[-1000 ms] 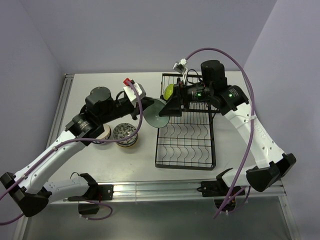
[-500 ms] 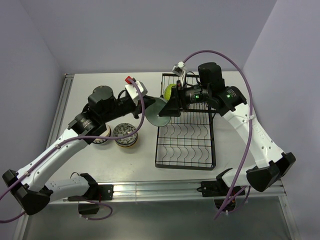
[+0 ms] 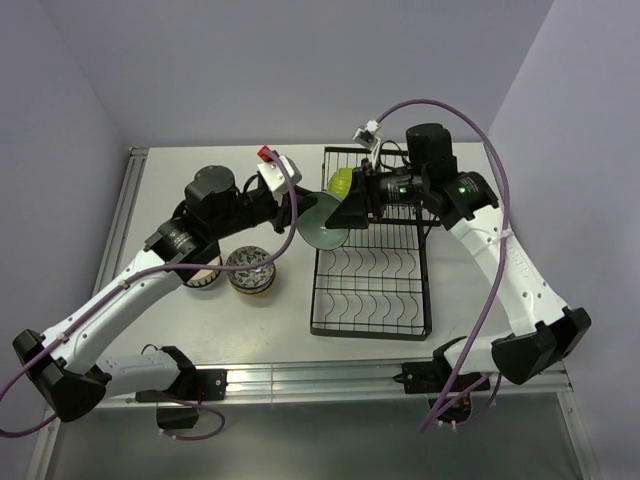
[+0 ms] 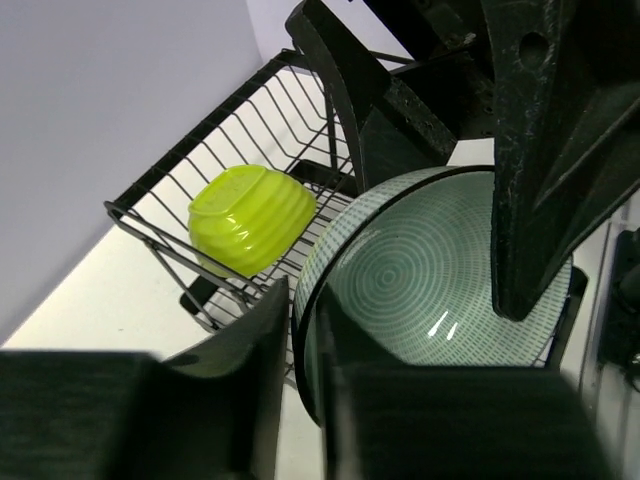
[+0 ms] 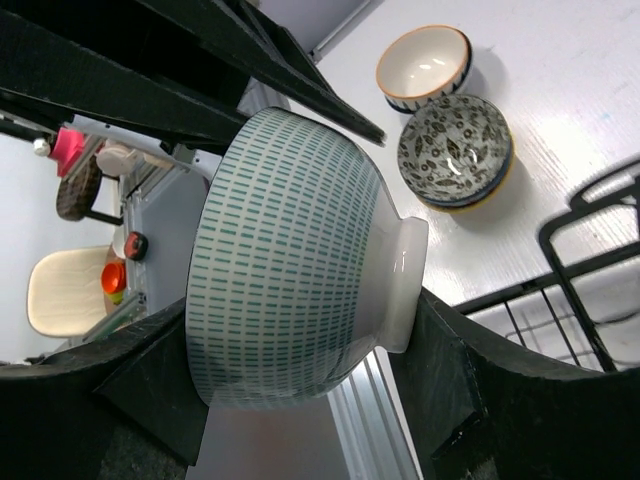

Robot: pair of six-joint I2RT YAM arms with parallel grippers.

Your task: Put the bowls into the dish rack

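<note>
Shifted since a second ago: pale mint bowl [image 3: 325, 226] nearer dish rack [image 3: 375, 292] left edge, airborne | your right end effector [image 5: 300, 335] has clamped it, rim to foot | left end effector [image 4: 306, 335] straddles the rim, grip unclear | handover likely underway

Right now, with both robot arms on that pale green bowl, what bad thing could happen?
First, the pale mint ceramic bowl is in the air between the left end effector and the right end effector; if either pulls sideways, it could slip and break. Second, it hangs by the edge of the black wire dish rack, close to the lime green bowl, so lowering it could bump them.
</note>
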